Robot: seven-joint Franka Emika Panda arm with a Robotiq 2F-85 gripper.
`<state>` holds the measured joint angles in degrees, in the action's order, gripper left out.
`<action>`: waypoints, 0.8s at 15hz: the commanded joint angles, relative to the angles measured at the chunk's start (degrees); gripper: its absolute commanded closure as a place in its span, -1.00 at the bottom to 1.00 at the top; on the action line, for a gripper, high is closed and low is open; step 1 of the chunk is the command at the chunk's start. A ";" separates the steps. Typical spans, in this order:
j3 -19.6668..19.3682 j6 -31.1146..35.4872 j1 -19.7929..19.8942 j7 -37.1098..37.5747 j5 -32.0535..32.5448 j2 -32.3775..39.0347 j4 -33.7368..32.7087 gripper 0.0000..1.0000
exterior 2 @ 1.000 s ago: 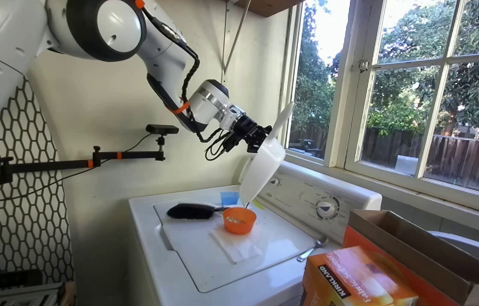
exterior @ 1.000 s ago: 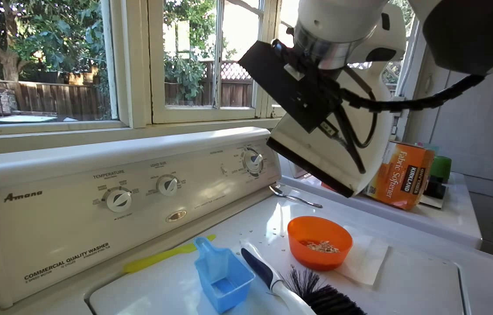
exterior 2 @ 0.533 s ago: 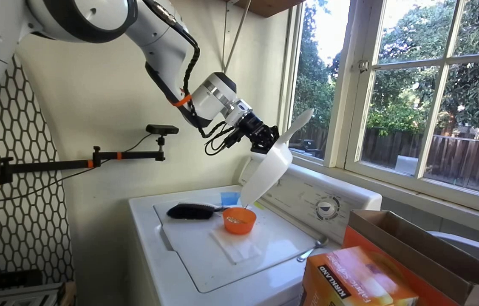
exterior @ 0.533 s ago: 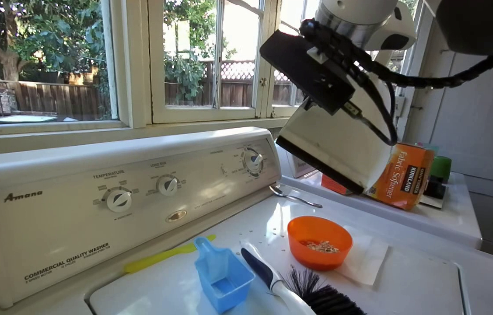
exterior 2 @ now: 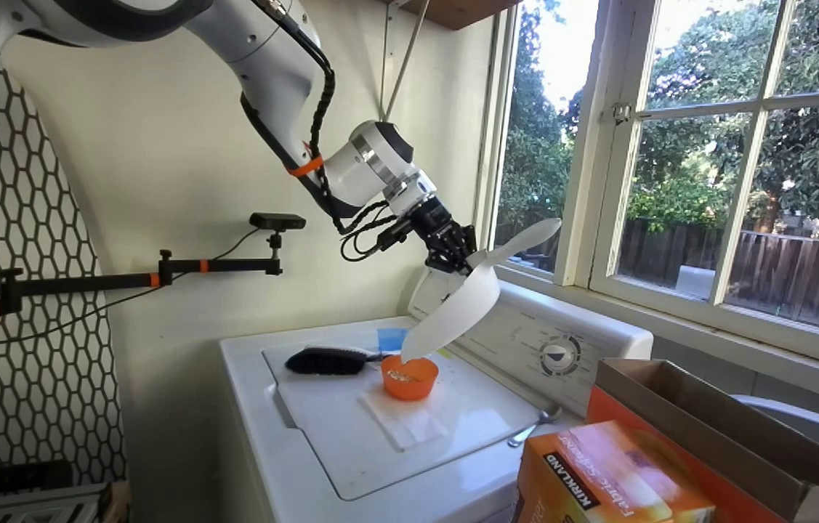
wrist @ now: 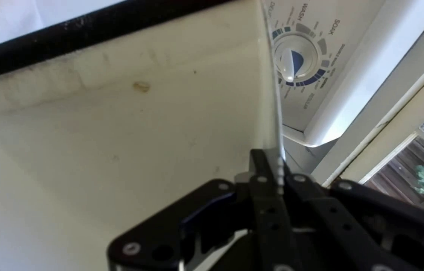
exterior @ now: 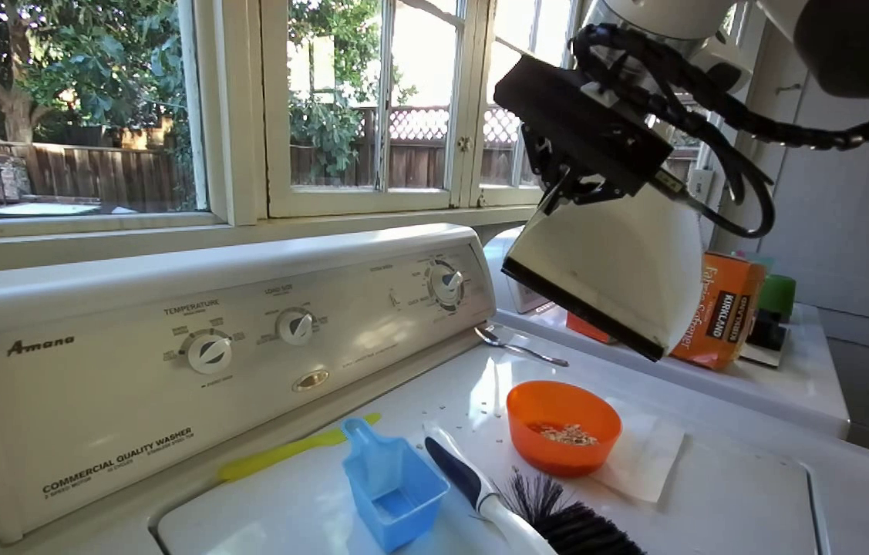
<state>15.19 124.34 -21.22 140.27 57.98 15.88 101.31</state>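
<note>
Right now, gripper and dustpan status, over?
Gripper clamped on dustpan at one edge. Dustpan tilted, black lip lowest. Orange bowl lower, apart, possibly in the way.

White washer top (exterior: pixel 742 482). Orange bowl (exterior: pixel 564 408) upright, napkin (exterior: pixel 646 460) at its base, can't tell how far under. Blue scoop (exterior: pixel 395 493); brush (exterior 2: pixel 331 361) lying, handle between scoop and bowl. Yellow utensil (exterior: pixel 280 455) along panel (exterior: pixel 118 393), beside scoop. Flakes (exterior: pixel 442 407) scattered near bowl. Spoon (exterior: pixel 520 350) flat near panel, apart from the rest.
</note>
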 commanded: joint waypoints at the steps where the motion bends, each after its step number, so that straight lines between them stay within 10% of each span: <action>1: -0.01 4.36 1.83 -4.17 -5.76 -3.55 5.11 0.98; 12: -1.59 5.92 3.28 -13.16 -19.00 -7.75 13.90 0.98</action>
<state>14.12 129.16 -18.40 128.82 42.46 11.17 110.82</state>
